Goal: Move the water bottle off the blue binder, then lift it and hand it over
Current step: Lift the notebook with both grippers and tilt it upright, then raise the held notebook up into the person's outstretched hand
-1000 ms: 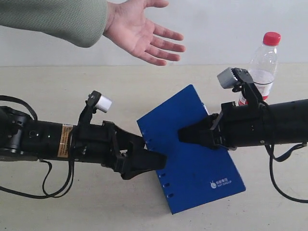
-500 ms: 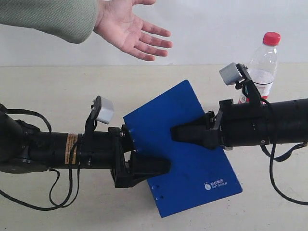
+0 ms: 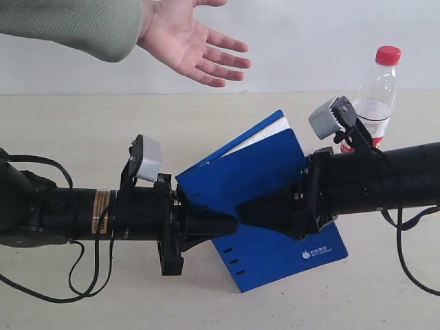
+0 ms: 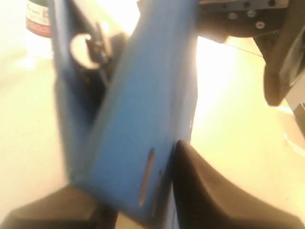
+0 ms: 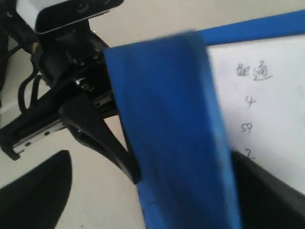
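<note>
The blue binder (image 3: 254,172) is tilted up off the table, with its cover partly open and white pages (image 3: 265,137) showing. My left gripper (image 3: 210,223) is shut on its spine edge. In the left wrist view the binder (image 4: 138,105) fills the space between the jaws of that gripper (image 4: 126,191). My right gripper (image 3: 251,210) stands open astride the cover (image 5: 176,119). One of the right gripper's (image 5: 152,162) fingers lies against a written page. The water bottle (image 3: 375,103) stands upright on the table behind my right arm, apart from the binder, and its label (image 4: 38,24) shows in the left wrist view.
A person's open hand (image 3: 192,38), in a green sleeve, is held palm up above the far side of the table. The left gripper's fingers (image 5: 105,138) show in the right wrist view, close to the binder's edge.
The binder has gone from tilted up and shut to tilted up with its cover open. My left gripper rolled and closed on the spine edge. My right gripper opened.
</note>
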`<action>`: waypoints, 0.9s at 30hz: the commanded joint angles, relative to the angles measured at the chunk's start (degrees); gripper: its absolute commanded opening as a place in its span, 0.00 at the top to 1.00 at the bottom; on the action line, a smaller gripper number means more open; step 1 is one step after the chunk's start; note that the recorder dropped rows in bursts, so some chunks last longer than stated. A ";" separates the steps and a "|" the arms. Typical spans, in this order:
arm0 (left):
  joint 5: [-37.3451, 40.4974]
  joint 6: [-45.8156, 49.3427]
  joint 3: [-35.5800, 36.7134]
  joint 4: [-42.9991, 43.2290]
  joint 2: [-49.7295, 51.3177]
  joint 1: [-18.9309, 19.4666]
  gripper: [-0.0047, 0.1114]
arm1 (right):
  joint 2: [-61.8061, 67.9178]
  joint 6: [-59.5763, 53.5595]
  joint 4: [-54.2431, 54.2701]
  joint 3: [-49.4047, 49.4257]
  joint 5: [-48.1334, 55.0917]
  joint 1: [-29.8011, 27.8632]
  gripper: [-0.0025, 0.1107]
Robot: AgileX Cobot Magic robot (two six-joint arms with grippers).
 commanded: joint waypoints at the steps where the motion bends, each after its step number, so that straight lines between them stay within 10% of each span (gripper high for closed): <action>1: -2.46 5.03 -0.49 0.42 -0.67 -1.21 0.92 | -4.40 -3.94 0.52 -0.20 -7.46 0.52 0.26; 14: 12.49 2.39 -0.49 0.10 -11.21 -1.21 0.92 | -27.12 0.38 0.41 -0.20 -22.47 0.52 0.28; 27: 5.01 -2.69 -0.49 -7.39 -12.70 -1.21 0.92 | -30.82 4.20 -0.37 -0.20 -23.01 0.52 0.28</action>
